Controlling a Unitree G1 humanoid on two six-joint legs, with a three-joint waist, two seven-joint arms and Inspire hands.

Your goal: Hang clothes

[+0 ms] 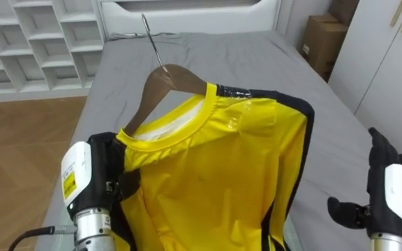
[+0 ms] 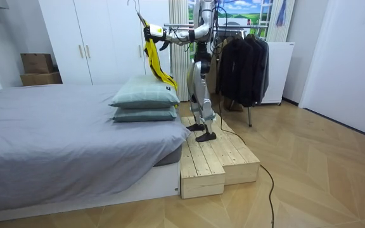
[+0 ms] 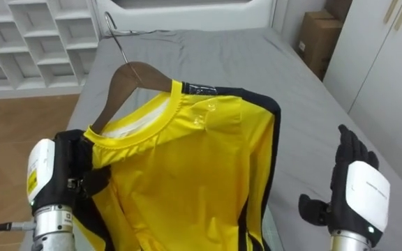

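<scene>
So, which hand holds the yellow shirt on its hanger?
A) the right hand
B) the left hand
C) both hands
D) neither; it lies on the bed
B: the left hand grips the yellow shirt at its shoulder, while the right hand is open, apart from it.

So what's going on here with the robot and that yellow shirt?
The robot stands on a wooden platform beside the bed. Its left hand grips a yellow shirt that sits on a wooden hanger, holding it up over the bed. Its right hand is open and empty, off to the side. A rack of dark clothes stands behind the robot.
</scene>
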